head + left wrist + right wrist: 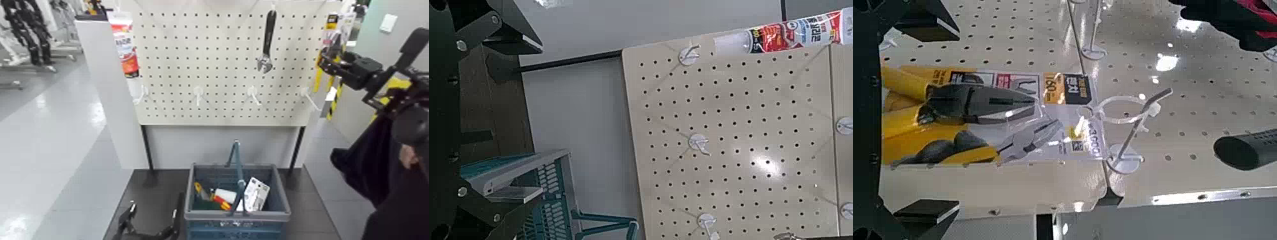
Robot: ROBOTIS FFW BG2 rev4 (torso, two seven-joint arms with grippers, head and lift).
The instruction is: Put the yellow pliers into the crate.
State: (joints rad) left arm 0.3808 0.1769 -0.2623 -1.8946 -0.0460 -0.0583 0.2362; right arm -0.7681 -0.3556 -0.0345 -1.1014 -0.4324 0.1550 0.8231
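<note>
Pegboard [223, 82] is carrying the pliers [983, 100] near its right edge; the right gripper [958, 121], spread, is lining up, grasping coming next. Left gripper [154, 209] is idling, spread, beside the basket [284, 203].

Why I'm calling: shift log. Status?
Right end effector open, yellow pliers between fingers. Left end effector open beside crate. White hook at card's end.

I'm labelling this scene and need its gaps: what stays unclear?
- Yellow pliers' handle ends: right wrist view, hidden behind the right gripper's dark body.
- Crate's floor: head view, partly hidden under its contents.
- Left gripper's arm: head view, cut off by the bottom edge.
</note>
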